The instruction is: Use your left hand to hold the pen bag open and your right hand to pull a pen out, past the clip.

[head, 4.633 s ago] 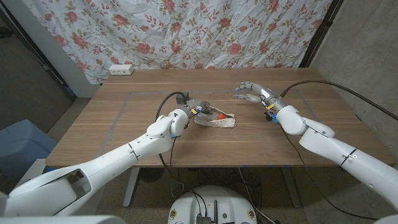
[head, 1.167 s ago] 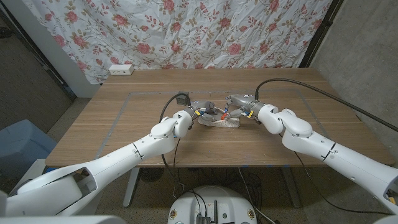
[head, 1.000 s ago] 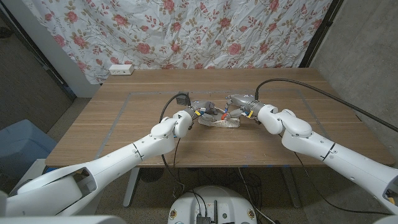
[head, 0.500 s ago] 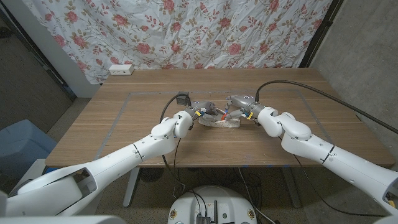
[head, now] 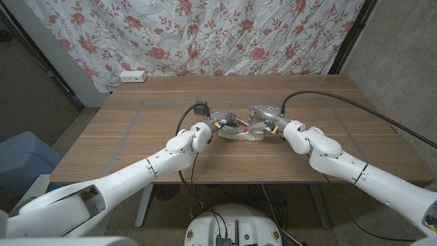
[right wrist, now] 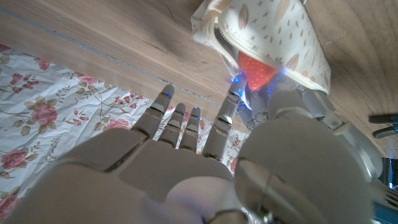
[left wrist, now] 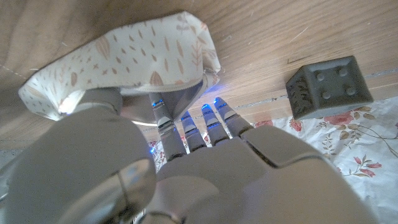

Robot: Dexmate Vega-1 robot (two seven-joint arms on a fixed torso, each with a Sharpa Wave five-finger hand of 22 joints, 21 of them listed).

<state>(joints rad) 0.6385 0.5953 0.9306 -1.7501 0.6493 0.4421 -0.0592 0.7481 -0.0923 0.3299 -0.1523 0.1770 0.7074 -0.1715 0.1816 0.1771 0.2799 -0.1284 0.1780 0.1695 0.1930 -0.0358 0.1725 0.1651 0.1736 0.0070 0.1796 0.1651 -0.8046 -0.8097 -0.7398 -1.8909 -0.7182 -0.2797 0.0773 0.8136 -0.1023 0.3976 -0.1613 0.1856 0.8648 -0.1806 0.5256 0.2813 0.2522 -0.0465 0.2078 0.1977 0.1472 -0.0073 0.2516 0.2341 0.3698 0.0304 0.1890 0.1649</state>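
At the middle of the desk (head: 171, 150), between the two hands, lies the pen bag (head: 240, 134), a cream pouch with a leaf print, and everything else is best placed from it. To the bag's left, the left hand (head: 222, 121) is part open at the mouth, its fingers uncovered in the left wrist view. To the bag's right, the right hand (head: 261, 115) reaches in at the opening; its fingers (right wrist: 186, 127) are spread and straight, while the thumb side sits against the mouth, where something red (right wrist: 256, 70) shows inside. Whether anything is pinched there cannot be told, and no pen body or clip can be picked out. Judging by this, the step in hand is getting a hold on a pen inside the mouth. To do it well, the left hand should keep the upper lip lifted and pinned so the bag neither collapses nor slides toward the right hand when the pull begins. The right hand should pinch the pen near its exposed end, then draw along the bag's long axis rather than upward, so the clip slips off the fabric edge instead of snagging and dragging the pouch. Beyond the bag, just behind the left hand, a small dark block (left wrist: 328, 86) stands close by.
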